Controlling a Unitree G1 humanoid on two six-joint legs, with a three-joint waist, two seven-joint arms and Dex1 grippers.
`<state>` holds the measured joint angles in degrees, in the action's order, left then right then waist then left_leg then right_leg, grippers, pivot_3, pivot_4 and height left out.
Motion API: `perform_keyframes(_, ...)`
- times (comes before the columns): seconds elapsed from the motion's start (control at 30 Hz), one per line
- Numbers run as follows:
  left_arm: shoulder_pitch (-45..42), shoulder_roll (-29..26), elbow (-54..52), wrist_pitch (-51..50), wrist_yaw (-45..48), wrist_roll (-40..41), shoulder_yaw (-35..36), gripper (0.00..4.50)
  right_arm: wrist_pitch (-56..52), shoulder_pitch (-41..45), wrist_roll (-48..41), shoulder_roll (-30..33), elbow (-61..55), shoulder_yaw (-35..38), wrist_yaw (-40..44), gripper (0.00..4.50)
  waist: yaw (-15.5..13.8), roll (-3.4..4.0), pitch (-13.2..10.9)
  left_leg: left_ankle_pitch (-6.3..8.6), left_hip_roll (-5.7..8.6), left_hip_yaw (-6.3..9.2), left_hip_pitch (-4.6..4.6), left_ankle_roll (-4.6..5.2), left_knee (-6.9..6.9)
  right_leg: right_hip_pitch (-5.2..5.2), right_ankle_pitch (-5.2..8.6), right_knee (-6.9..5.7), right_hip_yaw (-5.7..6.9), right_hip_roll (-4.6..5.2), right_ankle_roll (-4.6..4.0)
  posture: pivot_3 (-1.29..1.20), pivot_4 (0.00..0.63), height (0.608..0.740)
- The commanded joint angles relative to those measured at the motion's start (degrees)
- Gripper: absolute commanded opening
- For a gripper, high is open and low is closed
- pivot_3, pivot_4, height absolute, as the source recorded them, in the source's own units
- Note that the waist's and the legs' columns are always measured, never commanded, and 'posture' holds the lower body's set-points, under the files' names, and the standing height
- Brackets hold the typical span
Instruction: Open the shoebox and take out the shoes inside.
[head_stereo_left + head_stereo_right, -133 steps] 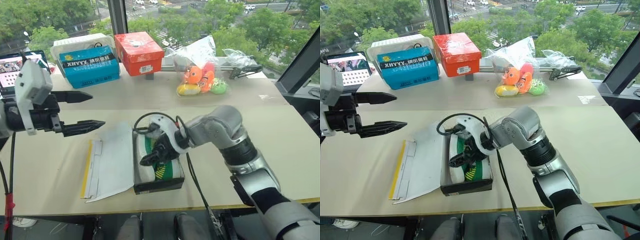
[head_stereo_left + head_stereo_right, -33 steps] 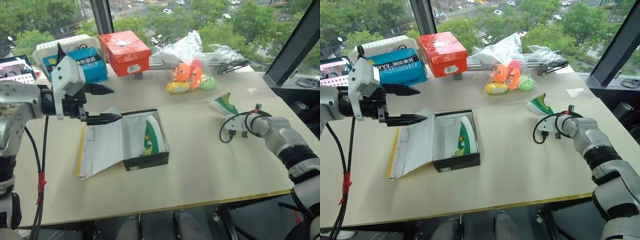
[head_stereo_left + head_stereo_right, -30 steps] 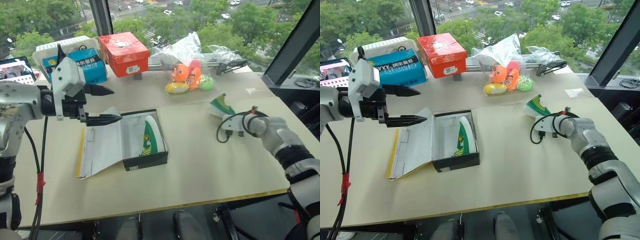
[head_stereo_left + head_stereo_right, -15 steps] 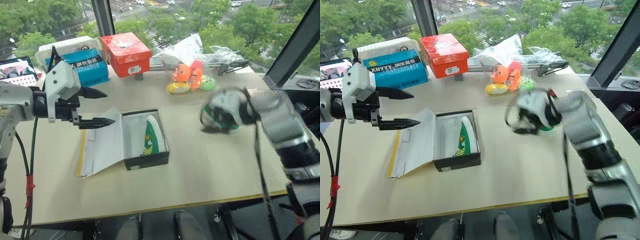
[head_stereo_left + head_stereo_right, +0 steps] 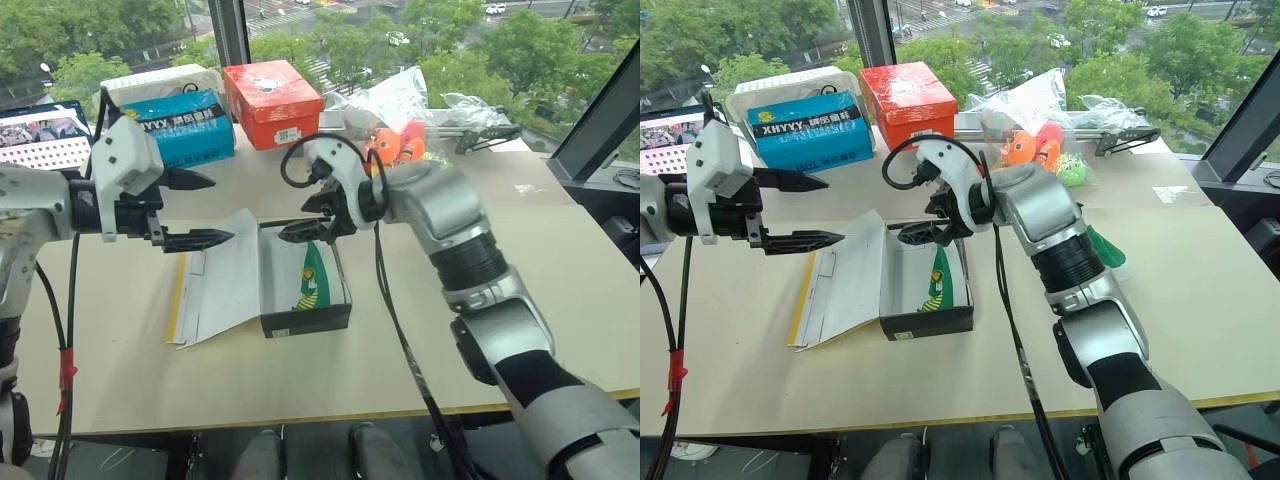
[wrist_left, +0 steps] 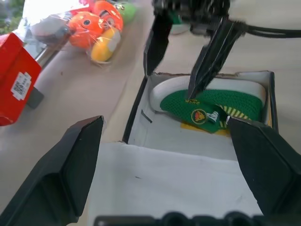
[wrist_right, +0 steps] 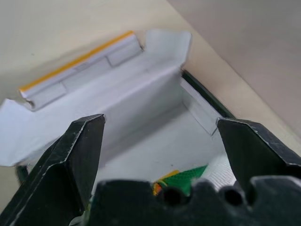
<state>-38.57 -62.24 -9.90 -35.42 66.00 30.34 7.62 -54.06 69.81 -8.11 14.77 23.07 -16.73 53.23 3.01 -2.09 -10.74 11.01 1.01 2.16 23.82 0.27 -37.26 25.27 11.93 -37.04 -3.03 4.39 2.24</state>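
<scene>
My right gripper [image 5: 312, 218] reaches across, angled down over the open shoebox [image 5: 300, 275] — fingers spread wide, empty. One green shoe [image 5: 311, 275] lies inside; the other [image 5: 1102, 246] sits on the table behind my forearm. My left gripper [image 5: 200, 210] hovers beside the lid, level, fingers apart — holding nothing.

left arm reaches in from left side, forearm about level, left gripper [image 5: 200, 210] pointing toward centre, both black fingers spread wide, nothing between them. right arm stretched forward and bent across toward centre, wrist turned down, right gripper [image 5: 308, 218] angled downward and leftward, fingers spread wide, empty, well apart from left gripper.
</scene>
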Motion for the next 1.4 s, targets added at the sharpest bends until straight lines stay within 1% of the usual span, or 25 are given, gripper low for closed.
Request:
perform_keyframes(0.03,-0.37,-1.39,-3.23,-1.1,-1.23,1.61,4.15,4.5,5.59,2.32,2.09,0.29,3.98,-1.17,-0.1,4.46,0.08,0.0,0.0,0.0,-0.01,0.0,0.0,0.0,0.0,0.01,0.0,0.0,0.0,-0.01,0.0,0.0,0.15,0.74)
perform_keyframes(0.3,2.91,-2.19,-4.49,-0.88,-2.35,0.87,5.02,4.5,11.96,1.54,6.02,0.77,8.66,-4.51,1.39,4.46,1.15,0.0,0.0,0.0,-0.02,0.0,-0.03,0.0,0.01,0.01,0.0,-0.03,-0.01,-0.03,-0.01,0.0,0.15,0.74)
perform_keyframes(0.67,1.88,-1.55,-3.51,0.19,-2.97,0.21,3.52,4.5,12.65,-3.82,9.29,-1.97,9.0,-10.23,4.18,4.46,1.01,-0.02,0.01,0.0,-0.03,0.01,-0.09,0.0,0.02,-0.05,0.0,-0.03,-0.01,-0.04,-0.01,0.0,0.15,0.74)
perform_keyframes(0.7,1.74,-1.41,-3.54,0.14,-3.04,0.23,3.43,4.5,12.48,-4.06,9.41,-2.26,8.83,-10.41,4.36,3.96,1.01,-0.02,0.02,0.0,-0.03,0.01,-0.1,0.0,0.01,-0.06,0.0,-0.03,0.0,-0.04,-0.01,0.0,0.15,0.74)
perform_keyframes(0.73,1.6,-1.3,-3.55,0.1,-3.07,0.24,3.34,4.5,12.54,-4.2,9.65,-2.51,8.85,-10.54,4.43,3.77,1.02,-0.04,0.03,0.0,-0.03,0.01,-0.11,0.0,0.02,-0.08,0.0,-0.02,0.0,-0.04,-0.01,0.0,0.15,0.74)
perform_keyframes(0.8,1.49,-1.29,-3.59,0.06,-3.01,0.23,3.27,4.5,12.84,-4.32,10.14,-2.86,8.94,-10.65,4.31,3.14,1.06,-0.05,0.03,0.01,-0.03,0.02,-0.14,-0.01,0.02,-0.1,0.0,-0.02,0.0,-0.04,-0.01,0.0,0.15,0.74)
perform_keyframes(0.83,1.44,-1.31,-3.56,0.08,-2.98,0.18,3.24,4.5,12.89,-4.31,10.25,-3.04,8.98,-10.58,4.24,2.74,1.04,-0.05,0.03,0.0,-0.03,0.01,-0.14,-0.01,0.02,-0.1,0.0,-0.02,0.0,-0.04,-0.01,0.0,0.15,0.74)
perform_keyframes(0.93,1.31,-1.38,-3.31,0.23,-2.9,-0.02,3.17,4.5,12.77,-3.81,10.15,-3.7,9.05,-9.83,3.51,1.81,1.0,-0.05,0.04,0.0,-0.03,0.01,-0.23,-0.01,0.02,-0.16,0.0,-0.03,0.0,-0.04,-0.01,0.0,0.15,0.74)
perform_keyframes(0.97,1.22,-1.36,-3.25,0.25,-2.91,-0.04,3.14,4.5,12.73,-3.63,10.08,-3.88,9.03,-9.55,3.26,1.59,1.02,-0.06,0.04,0.0,-0.03,0.01,-0.25,-0.01,0.01,-0.18,0.0,-0.03,0.0,-0.04,0.0,0.0,0.15,0.74)
perform_keyframes(1.03,1.02,-1.13,-3.27,0.01,-2.98,0.27,3.29,4.5,13.89,-3.57,9.98,-4.18,8.36,-8.99,2.81,0.94,1.12,-0.06,0.04,0.01,-0.03,0.0,-0.33,-0.01,0.02,-0.23,0.0,-0.03,-0.01,-0.04,-0.01,0.0,0.15,0.74)
perform_keyframes(1.07,0.83,-0.98,-3.25,-0.11,-3.04,0.4,3.31,4.5,14.9,-3.52,9.08,-4.94,7.3,-7.63,2.23,0.74,1.16,-0.06,0.04,0.01,-0.03,0.0,-0.33,-0.01,0.02,-0.23,0.0,-0.03,-0.01,-0.05,-0.01,0.0,0.15,0.74)
perform_keyframes(1.13,0.61,-0.84,-3.16,-0.1,-3.09,0.34,3.19,4.5,12.66,-2.98,5.5,-7.28,4.57,-3.43,1.34,0.74,1.27,-0.06,0.04,0.01,-0.05,0.0,-0.32,-0.01,0.07,-0.19,0.0,-0.03,-0.01,-0.07,-0.01,0.0,0.15,0.74)
perform_keyframes(1.27,0.57,-0.89,-3.08,0.11,-2.89,0.07,3.07,4.5,9.41,-3.04,1.95,-9.08,-0.11,1.37,-0.41,0.74,1.55,-0.04,0.03,0.01,-0.08,0.0,-0.13,-0.01,0.13,0.06,-0.01,-0.09,-0.07,-0.1,-0.04,0.0,0.15,0.74)
perform_keyframes(1.4,0.16,-0.8,-2.75,0.3,-2.71,-0.09,2.83,4.5,2.98,-5.02,-8.07,-10.98,-6.95,9.27,1.03,0.74,0.94,-0.04,0.03,0.01,-0.05,0.1,0.0,-0.01,0.13,0.1,-0.02,-0.08,-0.01,-0.05,-0.03,0.0,0.15,0.74)
